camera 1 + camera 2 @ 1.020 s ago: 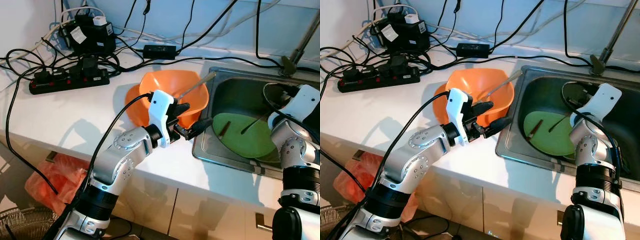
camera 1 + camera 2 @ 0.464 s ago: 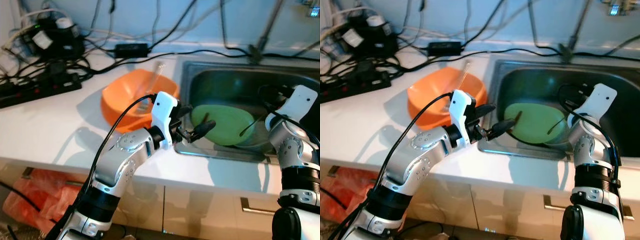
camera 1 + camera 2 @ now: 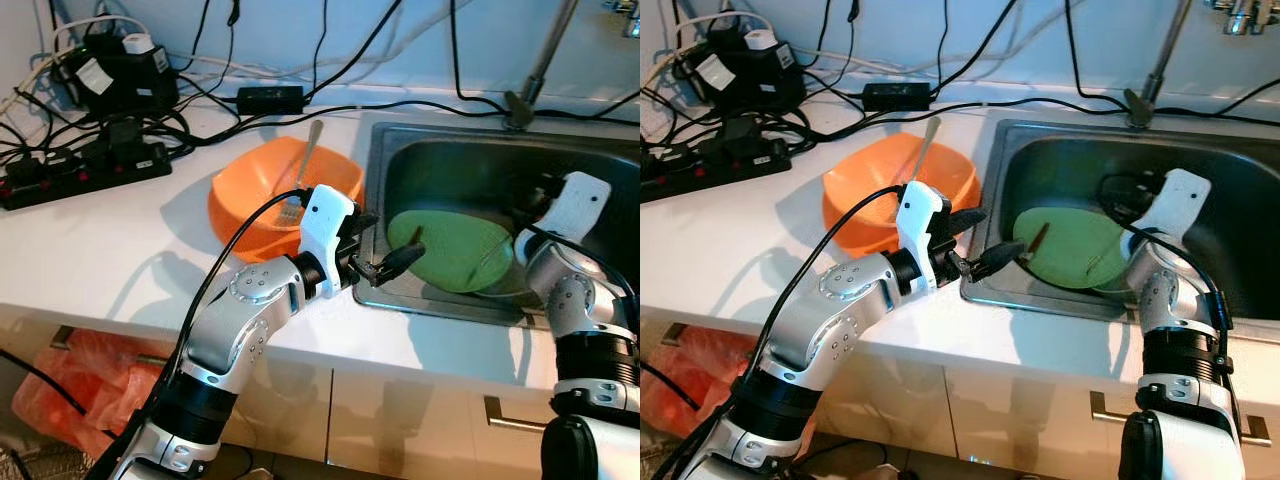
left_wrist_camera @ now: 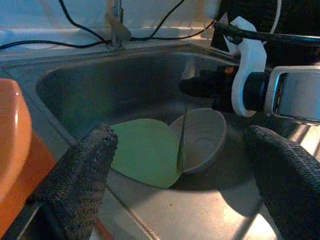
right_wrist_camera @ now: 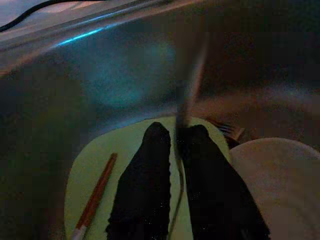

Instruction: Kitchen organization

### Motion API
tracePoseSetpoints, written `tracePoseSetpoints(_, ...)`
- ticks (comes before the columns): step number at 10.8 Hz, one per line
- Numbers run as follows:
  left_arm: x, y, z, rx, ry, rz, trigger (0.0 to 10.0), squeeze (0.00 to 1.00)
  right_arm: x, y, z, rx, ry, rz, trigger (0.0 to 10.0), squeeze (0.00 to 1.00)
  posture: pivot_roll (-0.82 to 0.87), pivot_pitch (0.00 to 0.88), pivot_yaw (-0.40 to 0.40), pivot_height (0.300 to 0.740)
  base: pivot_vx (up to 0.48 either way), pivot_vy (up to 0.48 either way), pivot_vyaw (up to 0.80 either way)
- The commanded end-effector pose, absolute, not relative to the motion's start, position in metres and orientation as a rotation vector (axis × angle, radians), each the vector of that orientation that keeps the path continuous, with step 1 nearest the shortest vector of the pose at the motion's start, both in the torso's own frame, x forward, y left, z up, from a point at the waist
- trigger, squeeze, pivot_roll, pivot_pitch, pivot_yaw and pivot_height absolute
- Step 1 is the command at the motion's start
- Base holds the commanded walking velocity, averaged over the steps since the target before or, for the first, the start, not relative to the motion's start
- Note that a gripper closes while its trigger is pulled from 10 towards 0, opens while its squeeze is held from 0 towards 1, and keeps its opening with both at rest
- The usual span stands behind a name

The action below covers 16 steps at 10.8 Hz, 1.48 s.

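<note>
I have the left gripper (image 3: 385, 243) hovering over the counter edge at the sink's near-left corner, its two black fingers (image 4: 77, 172) spread wide apart with nothing between them. The orange bowl (image 3: 262, 190) sits on the white counter (image 3: 110, 240) just behind the gripper, at about its 10 o'clock, with a fork (image 3: 303, 168) leaning inside it, handle up toward 12. Straight ahead of the open fingers, down in the steel sink (image 3: 1070, 160), lies the green plate (image 3: 1065, 245), tilted against a pale bowl (image 4: 202, 145); a brown-handled metal utensil rests on the plate's left part. My right gripper (image 5: 176, 150) is down in the sink over that plate, fingers nearly together and pinching a thin metal utensil handle (image 5: 187, 95) that rises between them. The pale bowl is at the gripper's 3 o'clock, the brown-handled utensil at its 8. A power strip (image 3: 85, 165) and cables crowd the counter's far-left corner.
</note>
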State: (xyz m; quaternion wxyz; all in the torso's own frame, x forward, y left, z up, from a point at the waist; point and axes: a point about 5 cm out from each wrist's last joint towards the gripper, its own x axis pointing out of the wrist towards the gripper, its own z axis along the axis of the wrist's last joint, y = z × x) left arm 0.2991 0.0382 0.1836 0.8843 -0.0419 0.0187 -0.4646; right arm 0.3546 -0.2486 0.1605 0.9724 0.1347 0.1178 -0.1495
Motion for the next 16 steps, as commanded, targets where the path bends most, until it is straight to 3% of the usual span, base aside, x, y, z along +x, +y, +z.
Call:
tracePoseSetpoints(1,0.3,0.04,0.185,-0.065,0.033,-0.955,10.0,0.0,0.354,-0.246,0.156,0.267,0.268,-0.287,10.0,1.0,0.0,0.046,0.029,0.74,0.0,0.0,0.0)
tracePoseSetpoints(8,0.313,0.047,0.219,-0.032,-0.088,-0.867,10.0,0.0,0.35,-0.242,0.174,0.188,0.212,-0.269,10.0,1.0,0.0,0.049,0.037,0.74,0.0,0.0,0.0)
tracePoseSetpoints(10,0.32,0.054,0.247,-0.07,-0.207,-0.774,10.0,0.0,0.349,-0.227,0.191,0.137,0.123,-0.189,10.0,1.0,0.0,0.047,0.037,0.74,0.0,0.0,0.0)
tracePoseSetpoints(12,0.341,0.081,0.26,-0.023,-0.226,-0.615,10.0,0.0,0.346,-0.206,0.211,0.139,0.006,-0.017,10.0,0.96,0.01,0.042,0.044,0.74,0.0,0.0,0.0)
tracePoseSetpoints(13,0.349,0.092,0.259,0.013,-0.205,-0.561,10.0,0.0,0.341,-0.191,0.224,0.189,-0.061,0.111,10.0,0.64,0.01,0.043,0.05,0.74,0.0,0.0,0.0)
tracePoseSetpoints(14,0.354,0.1,0.255,0.059,-0.15,-0.514,10.0,0.0,0.334,-0.178,0.235,0.267,-0.106,0.232,10.0,0.0,0.01,0.044,0.053,0.74,0.0,0.0,0.0)
tracePoseSetpoints(16,0.377,0.126,0.234,0.127,0.002,-0.453,10.0,0.0,0.318,-0.155,0.246,0.346,-0.082,0.47,10.0,0.0,0.01,0.051,0.068,0.74,0.0,0.0,0.0)
